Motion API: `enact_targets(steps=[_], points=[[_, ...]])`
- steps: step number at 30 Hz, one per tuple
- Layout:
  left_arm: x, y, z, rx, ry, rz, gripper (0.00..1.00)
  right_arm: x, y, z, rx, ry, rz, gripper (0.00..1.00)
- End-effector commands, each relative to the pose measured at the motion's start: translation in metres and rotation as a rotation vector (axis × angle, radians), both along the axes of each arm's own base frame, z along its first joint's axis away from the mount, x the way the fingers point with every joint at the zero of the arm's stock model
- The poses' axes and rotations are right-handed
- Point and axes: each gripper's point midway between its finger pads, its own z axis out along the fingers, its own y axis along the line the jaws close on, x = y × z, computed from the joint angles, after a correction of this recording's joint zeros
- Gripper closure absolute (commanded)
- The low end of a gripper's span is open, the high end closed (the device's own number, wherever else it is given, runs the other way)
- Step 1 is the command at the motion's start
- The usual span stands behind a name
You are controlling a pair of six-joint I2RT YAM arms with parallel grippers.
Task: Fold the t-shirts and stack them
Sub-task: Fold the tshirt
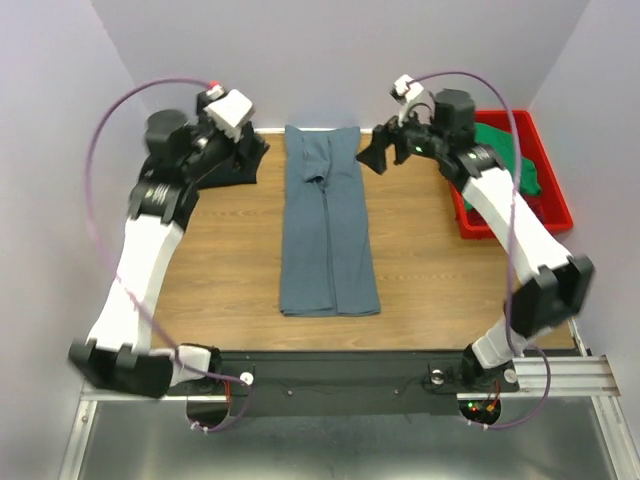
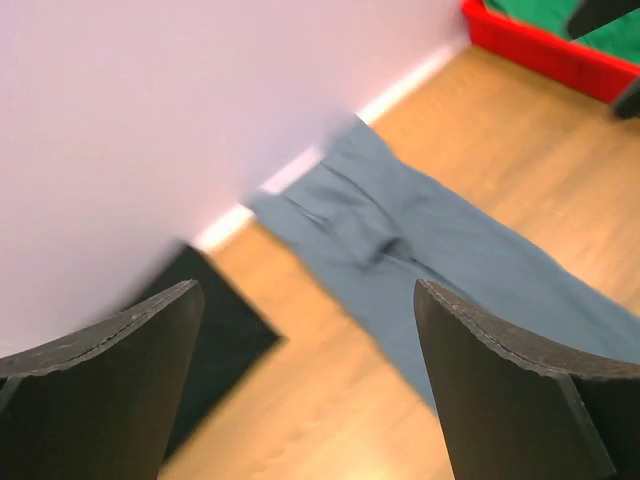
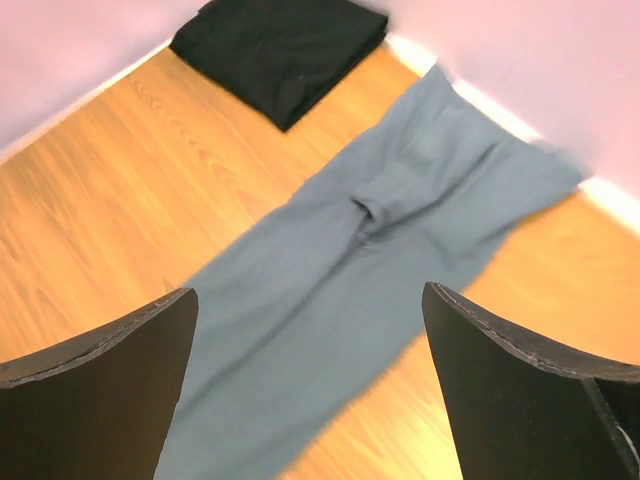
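A slate blue-grey t-shirt [image 1: 328,225] lies folded lengthwise into a long strip down the middle of the table, its far end near the back wall. A folded black t-shirt [image 1: 238,168] sits at the far left. A green t-shirt [image 1: 505,150] lies in the red tray. My left gripper [image 1: 250,150] hovers open over the black shirt, just left of the strip's far end. My right gripper [image 1: 378,155] hovers open just right of that end. The left wrist view shows the blue-grey shirt [image 2: 430,250] and black shirt [image 2: 215,320] below empty jaws. In the right wrist view both shirts [image 3: 380,230] [image 3: 280,45] also lie below.
The red plastic tray [image 1: 555,205] stands at the right edge of the table and also appears in the left wrist view [image 2: 540,50]. Walls close in on the back and both sides. Bare wood [image 1: 220,260] flanks the blue-grey strip.
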Motion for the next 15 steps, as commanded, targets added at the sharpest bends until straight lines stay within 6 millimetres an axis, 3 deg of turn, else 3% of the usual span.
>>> enact_targets(steps=[1,2,3,5,8,10,11,14,15], points=[[-0.015,0.014,-0.05,0.181,0.013,-0.013,0.01,-0.049,-0.028,-0.021,-0.209,-0.114,0.091,0.0],[-0.029,0.013,-0.052,0.223,0.015,-0.061,0.01,-0.062,-0.03,-0.02,-0.229,-0.132,0.128,0.0],[-0.053,0.007,-0.078,0.255,0.11,-0.157,0.01,-0.083,-0.029,-0.029,-0.263,-0.093,0.177,0.0],[-0.082,0.008,-0.103,0.335,0.129,-0.246,0.01,-0.107,-0.032,-0.045,-0.362,-0.1,0.241,0.0],[-0.133,0.005,-0.147,0.433,0.16,-0.391,0.03,-0.156,-0.039,-0.099,-0.537,-0.03,0.341,0.0],[-0.158,0.0,-0.17,0.519,0.141,-0.489,0.07,-0.181,-0.037,-0.118,-0.604,-0.048,0.407,0.0],[-0.178,0.002,-0.191,0.553,0.16,-0.539,0.08,-0.202,-0.038,-0.135,-0.621,-0.033,0.457,0.0],[-0.208,0.002,-0.235,0.651,0.142,-0.655,0.15,-0.229,-0.034,-0.157,-0.643,-0.049,0.542,0.04],[-0.213,0.002,-0.245,0.676,0.137,-0.676,0.21,-0.238,-0.036,-0.177,-0.662,-0.033,0.578,0.07]])
